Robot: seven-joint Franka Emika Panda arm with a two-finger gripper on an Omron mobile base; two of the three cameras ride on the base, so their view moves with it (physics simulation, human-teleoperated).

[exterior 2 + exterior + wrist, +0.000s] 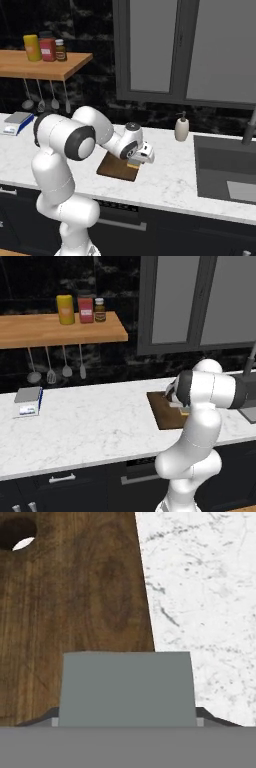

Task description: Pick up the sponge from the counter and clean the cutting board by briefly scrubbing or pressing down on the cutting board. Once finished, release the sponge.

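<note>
Sponge [127, 688] held in closed jaws hides part of cutting board [75, 612].

- Light was even and soft, as in a rendered scene, with no single source to be seen.
- The white marble worktop [90, 421] was bright; the black backsplash [120, 363] stayed very dark, with faint mottled sheen.
- A soft shadow lay under the wooden wall shelf [60, 330].
- Both base views were slightly soft and coarse.
- In the hand view the cutting board [75, 602] grain was sharp enough, with no glare or edge bending.
</note>
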